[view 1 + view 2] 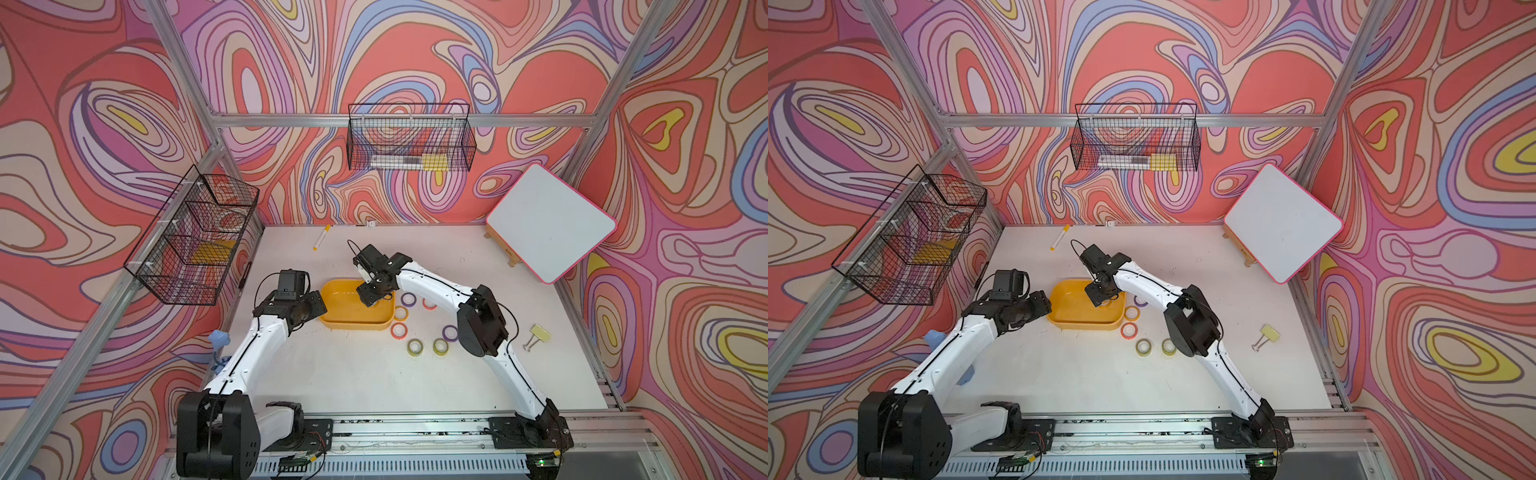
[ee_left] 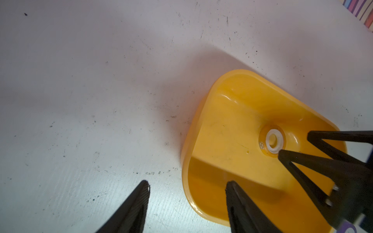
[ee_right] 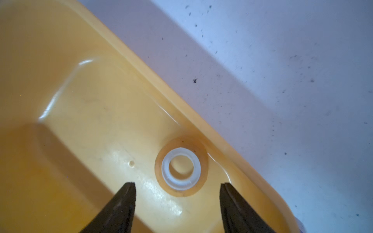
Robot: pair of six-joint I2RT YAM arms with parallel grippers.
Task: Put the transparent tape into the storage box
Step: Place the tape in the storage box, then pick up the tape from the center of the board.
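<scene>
The storage box [image 1: 353, 325] [image 1: 1071, 309] is a shallow yellow tray in the middle of the table. One yellow-tinted transparent tape roll [image 3: 181, 168] [image 2: 272, 141] lies flat on its floor by a long wall. My right gripper [image 3: 177, 183] [image 1: 371, 302] hangs open just above that roll, not touching it. My left gripper [image 2: 186, 183] is open and empty, straddling the tray's left end wall [image 2: 187, 161]. Several more tape rolls lie on the table right of the tray, among them a purple one [image 1: 408, 298], an orange one [image 1: 398, 330] and an olive one [image 1: 414, 347].
Black wire baskets hang on the back wall [image 1: 409, 139] and the left wall [image 1: 195, 237]. A small whiteboard [image 1: 550, 224] leans at the back right. A marker [image 1: 321, 237] lies behind the tray, and a yellow binder clip [image 1: 538, 336] at the right.
</scene>
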